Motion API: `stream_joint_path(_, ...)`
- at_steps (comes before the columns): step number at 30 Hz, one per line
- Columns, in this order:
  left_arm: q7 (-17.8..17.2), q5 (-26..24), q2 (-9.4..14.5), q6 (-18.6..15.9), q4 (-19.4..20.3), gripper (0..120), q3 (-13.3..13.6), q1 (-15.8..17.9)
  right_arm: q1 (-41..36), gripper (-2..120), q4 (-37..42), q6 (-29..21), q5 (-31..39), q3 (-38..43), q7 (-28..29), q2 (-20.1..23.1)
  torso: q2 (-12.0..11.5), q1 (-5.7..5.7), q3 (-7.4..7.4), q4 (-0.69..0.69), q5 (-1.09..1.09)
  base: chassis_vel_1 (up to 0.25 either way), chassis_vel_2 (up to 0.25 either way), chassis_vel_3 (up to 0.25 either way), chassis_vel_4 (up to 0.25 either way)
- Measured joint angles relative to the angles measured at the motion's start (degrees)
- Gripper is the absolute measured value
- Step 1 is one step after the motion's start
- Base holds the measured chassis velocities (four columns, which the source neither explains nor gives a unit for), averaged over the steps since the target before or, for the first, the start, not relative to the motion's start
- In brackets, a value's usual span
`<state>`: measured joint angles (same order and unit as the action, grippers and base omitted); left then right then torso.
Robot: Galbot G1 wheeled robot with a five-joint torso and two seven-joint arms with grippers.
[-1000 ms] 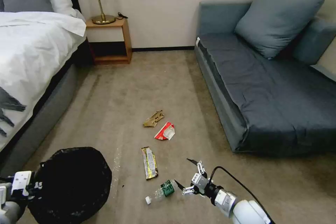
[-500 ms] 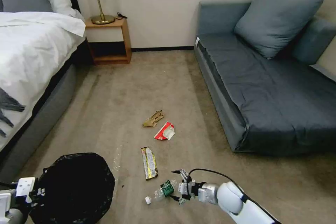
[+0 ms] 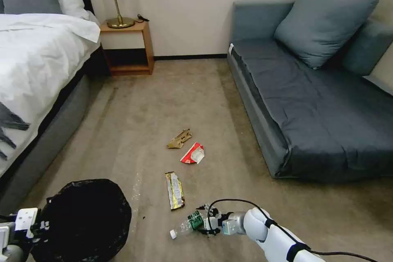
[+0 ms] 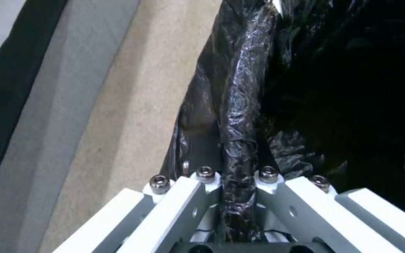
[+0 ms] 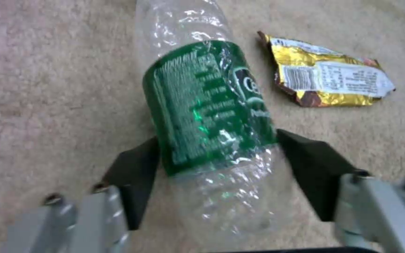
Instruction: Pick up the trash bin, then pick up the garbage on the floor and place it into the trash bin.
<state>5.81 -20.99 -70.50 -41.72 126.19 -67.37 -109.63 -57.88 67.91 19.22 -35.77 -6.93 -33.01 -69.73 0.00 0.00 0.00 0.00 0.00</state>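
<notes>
The trash bin (image 3: 82,217), lined with a crinkly black bag (image 4: 240,105), hangs at the lower left with my left gripper (image 3: 41,226) (image 4: 237,175) shut on its rim. The garbage lies on the carpet: crumpled tan paper (image 3: 179,138), a red-and-white wrapper (image 3: 193,153), a long yellow-silver wrapper (image 3: 175,190) (image 5: 329,77) and a clear bottle with a green label (image 3: 189,222) (image 5: 202,105). My right gripper (image 3: 203,220) (image 5: 216,140) is low at the floor, open, straddling the bottle. Its black pads (image 5: 139,165) sit close against the label on both sides. The bottle rests on the carpet.
A white-sheeted bed (image 3: 32,69) runs along the left and a blue-grey sofa (image 3: 319,106) along the right. A wooden nightstand (image 3: 127,49) with a lamp stands at the far wall. Open carpet (image 3: 163,98) lies between them.
My right arm has dropped and pushed left, bringing its fingers from beside the bottle to either side of it. The bin in my left gripper has sunk slightly.
</notes>
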Motion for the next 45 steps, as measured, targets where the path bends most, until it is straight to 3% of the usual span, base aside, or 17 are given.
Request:
stream_joint_path(7, 0.0, -0.32, 0.22, -0.35, 0.27, 2, 0.16, 0.4, 0.34, 40, -0.46, 0.01, 0.33, -0.19, 0.02, -0.25, 0.0, 0.0, 0.0, 0.0, 0.0, 0.0, 0.0, 0.0, 0.0)
stream_joint_path(17, -0.07, -1.2, 0.21, -0.4, 0.03, 2, -0.42, 0.72, -0.49, 23, 2.24, 0.97, 3.17, 1.77, -0.22, 1.3, 0.0, 0.0, 0.0, 0.0, 0.01, 0.0, 0.0, 0.0, 0.0)
stream_joint_path(24, -0.06, -2.19, 1.17, -0.45, -1.65, 2, -0.48, 1.93, -4.93, 23, 13.51, -1.1, 19.05, 6.59, -0.69, 6.28, 0.0, 0.0, 0.0, -0.01, 0.0, 0.0, 0.0, 0.0, 0.0)
stream_joint_path(29, -0.03, -2.63, 1.59, -0.45, -1.86, 2, -0.35, 2.35, -10.15, 23, 27.25, -7.23, 34.0, 9.25, 3.54, 7.63, 0.0, 0.0, -0.01, -0.01, 0.0, 0.0, 0.0, 0.0, 0.0)
stream_joint_path(31, -0.03, -2.69, 1.71, -0.45, -1.77, 2, -0.22, 2.37, -11.14, 23, 32.68, -9.66, 38.83, 7.05, 6.66, 7.36, 0.0, 0.0, -0.01, -0.01, -0.01, 0.0, 0.0, 0.0, 0.0)
stream_joint_path(32, -0.03, -2.69, 1.71, -0.45, -1.77, 2, -0.22, 2.37, -11.14, 23, 32.68, -9.66, 38.83, 7.05, 6.66, 7.36, 0.0, 0.0, -0.01, -0.01, -0.01, 0.0, 0.0, 0.0, 0.0)
stream_joint_path(36, -0.27, -2.7, 1.19, -0.45, -0.49, 2, 0.3, 2.27, -8.35, 23, 37.83, -12.34, 41.19, -2.51, 15.53, 4.07, 0.0, 0.0, -0.01, 0.0, -0.01, 0.0, 0.0, 0.0, 0.0)
stream_joint_path(40, -0.51, -2.69, 0.29, -0.45, 0.51, 2, 0.7, 1.95, -4.0, 23, 35.96, -13.05, 41.28, -8.87, 20.59, 0.44, 0.0, 0.0, 0.0, 0.01, -0.01, 0.0, 0.0, 0.0, 0.0)
stream_joint_path(45, -0.63, -2.63, -0.49, -0.45, 1.81, 2, 0.75, 1.83, 1.54, 23, 33.13, -15.21, 42.05, -16.29, 22.76, -4.0, 0.0, 0.0, 0.0, 0.02, -0.01, 0.0, 0.0, 0.0, 0.0)
